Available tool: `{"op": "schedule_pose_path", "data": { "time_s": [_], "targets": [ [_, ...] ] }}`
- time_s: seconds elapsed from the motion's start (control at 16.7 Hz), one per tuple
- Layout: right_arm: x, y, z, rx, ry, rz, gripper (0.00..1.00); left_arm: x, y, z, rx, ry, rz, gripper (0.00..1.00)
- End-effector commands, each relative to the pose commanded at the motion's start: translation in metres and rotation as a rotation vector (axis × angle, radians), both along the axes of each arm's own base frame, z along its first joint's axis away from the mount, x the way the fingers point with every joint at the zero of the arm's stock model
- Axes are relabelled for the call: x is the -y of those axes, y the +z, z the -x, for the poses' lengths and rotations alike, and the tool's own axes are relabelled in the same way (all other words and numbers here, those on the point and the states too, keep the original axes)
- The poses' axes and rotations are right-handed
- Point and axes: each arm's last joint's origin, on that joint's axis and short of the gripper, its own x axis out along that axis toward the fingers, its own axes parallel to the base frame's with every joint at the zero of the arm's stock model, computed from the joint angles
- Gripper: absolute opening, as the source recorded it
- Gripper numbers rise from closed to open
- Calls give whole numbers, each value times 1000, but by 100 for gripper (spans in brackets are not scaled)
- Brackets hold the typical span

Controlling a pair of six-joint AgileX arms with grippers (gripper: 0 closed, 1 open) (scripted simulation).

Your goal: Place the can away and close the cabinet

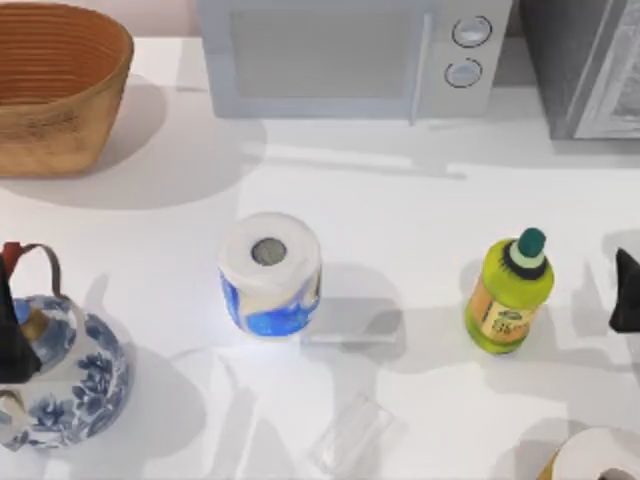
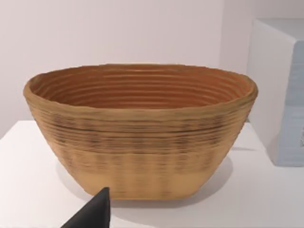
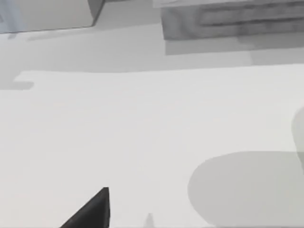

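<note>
Both arms sit low at table (image 1: 400, 200) edges.

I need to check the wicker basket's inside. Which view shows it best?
The left wrist view: the wicker basket sits whole, rim and ribbed inner wall visible. The top view cuts it off at the upper left corner.

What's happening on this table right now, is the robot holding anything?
Nothing is being handled yet. The left tool sits at the table's left edge over the blue-and-white porcelain teapot, facing the woven wicker basket. The right tool waits at the right edge, beside the green squeeze bottle with a dark cap. A blue-wrapped white paper roll stands mid-table, in front of the white microwave. The grey cabinet is at the back right.
</note>
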Motion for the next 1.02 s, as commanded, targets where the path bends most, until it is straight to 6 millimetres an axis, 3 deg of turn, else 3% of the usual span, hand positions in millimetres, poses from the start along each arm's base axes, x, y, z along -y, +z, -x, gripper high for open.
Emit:
{"op": "schedule_pose_path", "data": {
  "time_s": [0.3,0.6,1.02],
  "targets": [
    [21,-23,-12,50,-43,59,100,0,0,0,0,0,0,100],
    [39,-28,-18,132,-94,118,100,0,0,0,0,0,0,100],
    [40,-29,-18,137,-98,122,100,0,0,0,0,0,0,100]
  ]
}}
